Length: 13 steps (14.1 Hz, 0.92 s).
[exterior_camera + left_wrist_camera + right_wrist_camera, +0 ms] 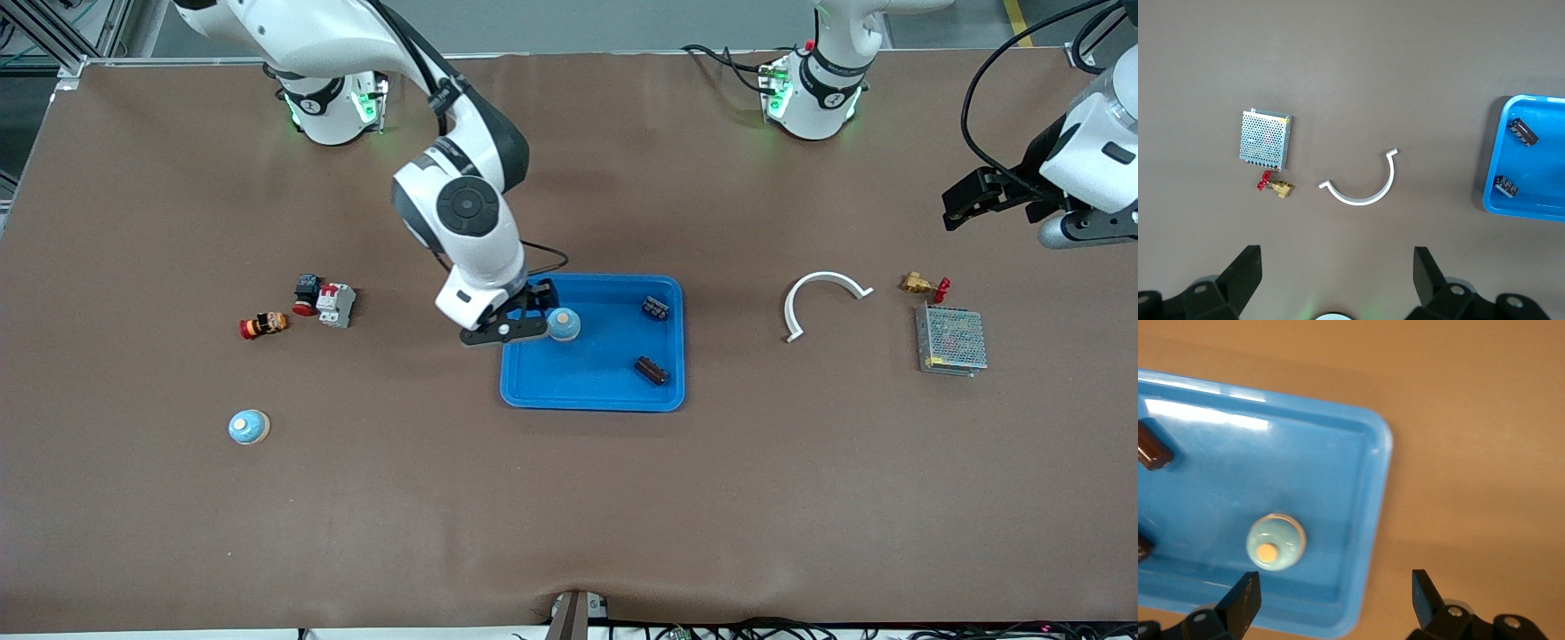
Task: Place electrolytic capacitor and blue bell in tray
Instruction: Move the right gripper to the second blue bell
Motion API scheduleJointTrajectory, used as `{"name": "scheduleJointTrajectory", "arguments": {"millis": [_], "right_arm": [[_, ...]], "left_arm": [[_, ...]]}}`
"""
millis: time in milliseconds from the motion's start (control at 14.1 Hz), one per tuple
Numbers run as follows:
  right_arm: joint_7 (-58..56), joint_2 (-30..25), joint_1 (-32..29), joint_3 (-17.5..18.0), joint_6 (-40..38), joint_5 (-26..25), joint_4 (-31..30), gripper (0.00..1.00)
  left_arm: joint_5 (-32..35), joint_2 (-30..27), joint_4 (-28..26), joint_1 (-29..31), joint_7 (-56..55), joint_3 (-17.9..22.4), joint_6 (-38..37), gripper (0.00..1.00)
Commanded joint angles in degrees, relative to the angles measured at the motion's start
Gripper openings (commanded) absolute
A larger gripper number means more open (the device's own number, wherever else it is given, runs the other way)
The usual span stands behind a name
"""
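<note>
The blue tray (587, 378) lies mid-table. In it stands one blue bell (563, 324) with a tan button, and two dark electrolytic capacitors (656, 308) (651, 370) lie toward the left arm's end. My right gripper (532, 313) moves open well above the tray's edge beside that bell, holding nothing. In the right wrist view the bell (1275, 542) sits on the tray (1325, 487) just ahead of the open gripper (1335, 590). A second blue bell (249, 428) rests on the table toward the right arm's end. My left gripper (958, 206) waits open, up over the table's end (1336, 267).
A white curved strip (822, 298), a brass valve (923, 284) and a metal mesh box (951, 340) lie toward the left arm's end. A breaker (336, 304), a black and red part (307, 293) and a red button (263, 325) lie toward the right arm's end.
</note>
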Motion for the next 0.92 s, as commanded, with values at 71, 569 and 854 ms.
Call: {"name": "scheduleJointTrajectory", "arguments": {"millis": [71, 569, 854], "right_arm": [[-12.38, -3.18, -6.5, 0.73, -9.62, -0.47, 3.47, 1.0], [-42.08, -2.74, -21.25, 0.47, -13.95, -0.47, 6.39, 1.0], [-54.58, -2.04, -27.77, 0.29, -13.42, -0.82, 6.39, 1.0]], "left_arm": [[-0.17, -0.13, 0.15, -0.33, 0.98, 0.09, -0.49, 1.0], [-0.78, -0.04, 0.15, -0.24, 0.54, 0.0, -0.41, 1.0], [-0.78, -0.04, 0.24, -0.42, 0.46, 0.0, -0.23, 1.0]]}}
